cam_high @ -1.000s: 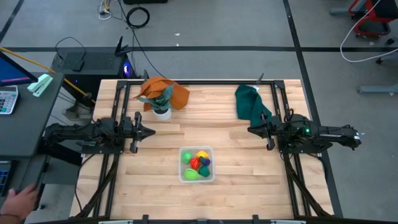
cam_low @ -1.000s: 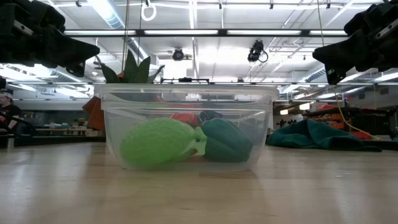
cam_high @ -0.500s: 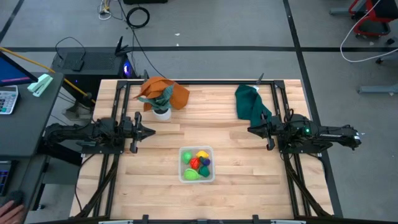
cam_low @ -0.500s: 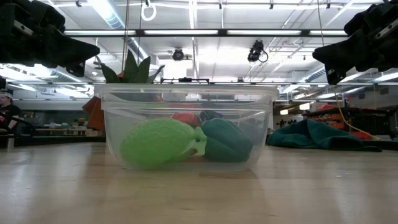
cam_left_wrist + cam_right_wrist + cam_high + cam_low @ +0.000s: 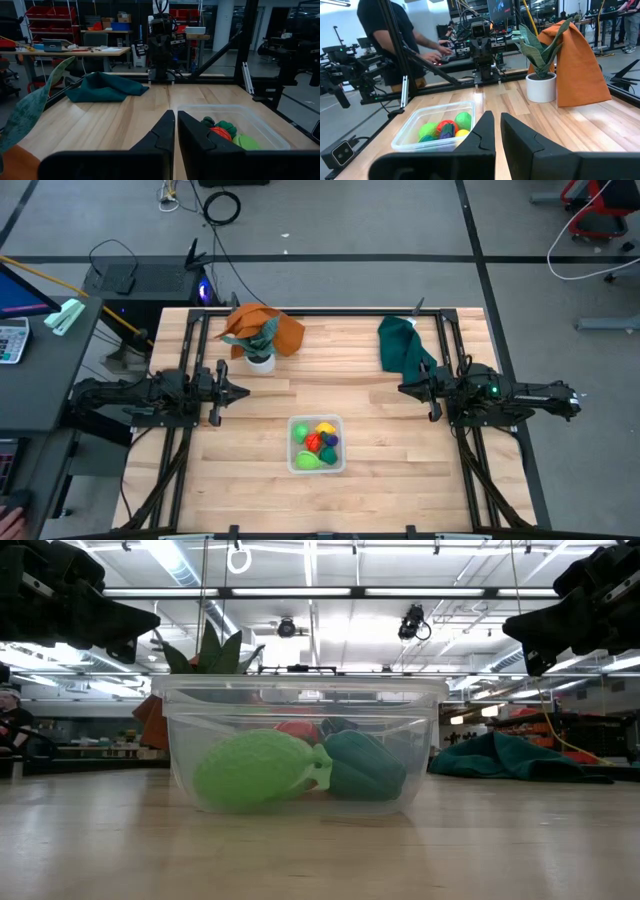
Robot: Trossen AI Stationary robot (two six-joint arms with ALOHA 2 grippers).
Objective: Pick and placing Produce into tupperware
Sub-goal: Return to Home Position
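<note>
In the near half of the counter (image 5: 400, 450), the tupperware (image 5: 292, 444) sits about midway between the two arms, touching neither. It is clear and colourless, shallow, squarish with rounded corners and a thicker rim. All the produce (image 5: 318, 446) lies inside it: a bumpy light green piece (image 5: 255, 770) presses against the nearest wall, a smooth dark green piece (image 5: 362, 766) lies beside it, and a red one (image 5: 314, 442) sits in the middle. A purple one (image 5: 331, 441), a yellow one (image 5: 324, 428) and another bright green one (image 5: 301, 432) fill the farther half.

Further back, the left gripper (image 5: 243, 391) hangs above the counter's left side and the right gripper (image 5: 402, 389) above its right. They point at each other, well apart from the container. Each pair of jaws is drawn together with only a sliver between, grasping nothing.

Beyond them, near the far edge, a small white pot (image 5: 261, 361) with a plant stands just in front of an orange cloth (image 5: 285, 332), and a dark green cloth (image 5: 400, 345) lies crumpled toward the far right corner.
</note>
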